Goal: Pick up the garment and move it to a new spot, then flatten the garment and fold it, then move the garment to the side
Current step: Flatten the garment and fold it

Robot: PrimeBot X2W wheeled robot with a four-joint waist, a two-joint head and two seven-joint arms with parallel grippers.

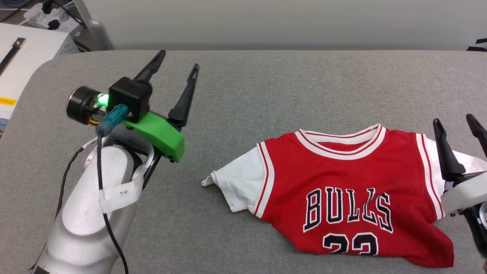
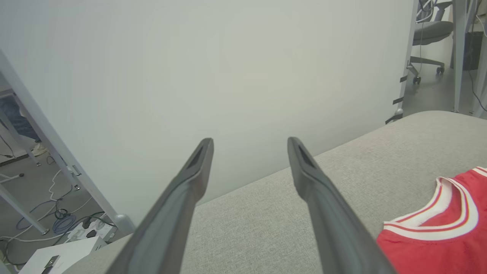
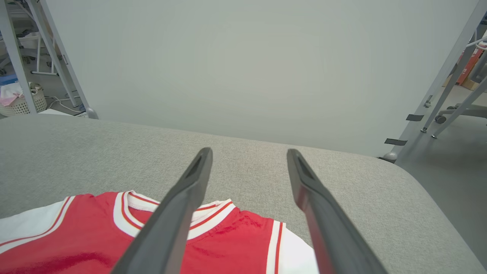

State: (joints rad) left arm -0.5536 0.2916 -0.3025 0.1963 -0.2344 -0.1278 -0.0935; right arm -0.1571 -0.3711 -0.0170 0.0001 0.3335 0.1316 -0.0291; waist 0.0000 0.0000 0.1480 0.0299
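The garment (image 1: 344,167) lies lettering-up and slightly rumpled on the grey padded table (image 1: 266,91), near its front edge toward the right side, the left gripper (image 1: 179,60) hanging over the far left corner with fingers spread and empty, the right gripper (image 1: 453,118), fingers likewise apart, above the garment's right-hand sleeve.

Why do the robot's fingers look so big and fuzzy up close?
Left wrist view: the left gripper sits close to a wide-angle lens, so it swells and softens near the bottom edge. Right wrist view: the right gripper does likewise. Head view: even light, jersey lettering crisp.
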